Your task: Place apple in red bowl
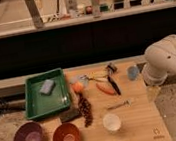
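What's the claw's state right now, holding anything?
Claw: cannot be told; it hangs at the right edge of the table, apart from the apple, which lies there.

White arm [170, 59] bent at far right — end effector [153, 92] hangs low beneath.

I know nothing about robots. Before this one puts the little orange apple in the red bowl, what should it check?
1. Small round orange apple reachable from above: ok, it lies uncovered on the wooden table.
2. Round orange-red plastic bowl empty: ok, only its paler bottom shows.
3. Gripper near the apple: not ok, it is at the table's right edge, under the white arm.
4. Route from apple to bowl: not ok, the dark red grape bunch lies between.
5. Apple touching the green tray: cannot tell.
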